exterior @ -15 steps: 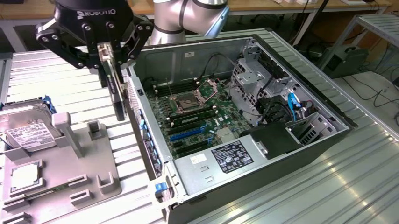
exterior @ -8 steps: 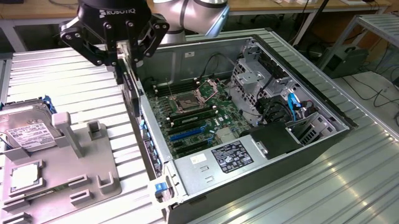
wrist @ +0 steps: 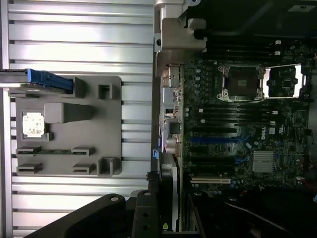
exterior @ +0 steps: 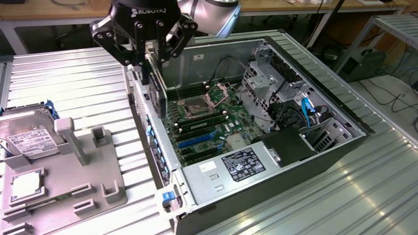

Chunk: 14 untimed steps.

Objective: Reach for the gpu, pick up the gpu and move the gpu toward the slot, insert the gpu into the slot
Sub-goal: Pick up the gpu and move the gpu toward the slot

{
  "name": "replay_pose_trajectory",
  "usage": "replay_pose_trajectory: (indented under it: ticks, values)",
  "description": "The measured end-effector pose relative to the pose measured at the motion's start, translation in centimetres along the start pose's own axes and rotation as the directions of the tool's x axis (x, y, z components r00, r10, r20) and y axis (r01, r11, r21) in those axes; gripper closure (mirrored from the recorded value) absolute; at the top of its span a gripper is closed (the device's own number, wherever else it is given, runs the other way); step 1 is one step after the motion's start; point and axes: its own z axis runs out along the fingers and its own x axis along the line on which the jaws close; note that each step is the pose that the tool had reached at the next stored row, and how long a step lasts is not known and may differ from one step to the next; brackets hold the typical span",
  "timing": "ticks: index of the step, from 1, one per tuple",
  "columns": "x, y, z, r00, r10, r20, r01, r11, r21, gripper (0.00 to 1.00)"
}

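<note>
**Ext. view:** gripper (exterior: 149,58) w/ fingers pinching top edge of the gpu (exterior: 155,93). Card hangs upright, edge-on, above rear wall of open PC case (exterior: 209,61), on ext. view's left side of case. The slot (exterior: 196,141), blue, lies on motherboard lower down, apart from card; card not yet seated. Grey fixture (exterior: 98,191) & hard drive (exterior: 26,134) sit beside case.

**Wrist view:** card seen edge-on, silver bracket just beside case's rear wall. Black sockets (wrist: 223,114) run between blue slot & CPU socket (wrist: 242,82).
</note>
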Motion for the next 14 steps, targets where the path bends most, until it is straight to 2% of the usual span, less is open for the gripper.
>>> replay_pose_trajectory:
  ticks: [14]
  values:
    - [-4.7, -0.12, 0.08, 1.0, 0.009, 0.0, -0.009, 1.0, 0.0002, 0.73]
